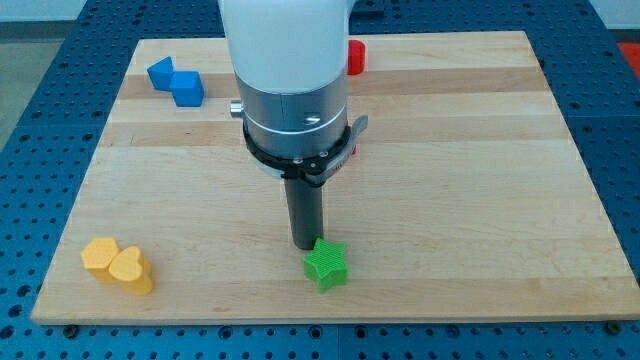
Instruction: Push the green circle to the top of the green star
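Note:
The green star [327, 264] lies near the bottom edge of the wooden board [480, 200], about mid-width. My tip [304, 246] rests on the board just to the upper left of the star, touching it or nearly so. No green circle shows in this view; the arm's white and grey body hides the board's upper middle.
Two blue blocks [174, 81] sit side by side at the top left. A red block [355, 57] peeks out from behind the arm at the top edge. Two yellow blocks [118, 266], one heart-shaped, lie at the bottom left corner.

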`<state>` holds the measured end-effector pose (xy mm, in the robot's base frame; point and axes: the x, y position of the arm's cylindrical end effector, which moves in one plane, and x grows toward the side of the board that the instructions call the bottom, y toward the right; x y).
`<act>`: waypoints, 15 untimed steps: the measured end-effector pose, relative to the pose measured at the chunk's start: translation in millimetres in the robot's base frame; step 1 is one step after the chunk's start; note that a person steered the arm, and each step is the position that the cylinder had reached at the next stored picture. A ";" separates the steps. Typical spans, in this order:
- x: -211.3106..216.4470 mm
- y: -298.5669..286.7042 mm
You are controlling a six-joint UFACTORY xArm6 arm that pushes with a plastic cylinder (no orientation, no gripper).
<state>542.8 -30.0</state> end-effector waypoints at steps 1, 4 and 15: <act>-44.4 -22.7; -204.0 -107.5; -273.4 -26.2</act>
<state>269.4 -56.2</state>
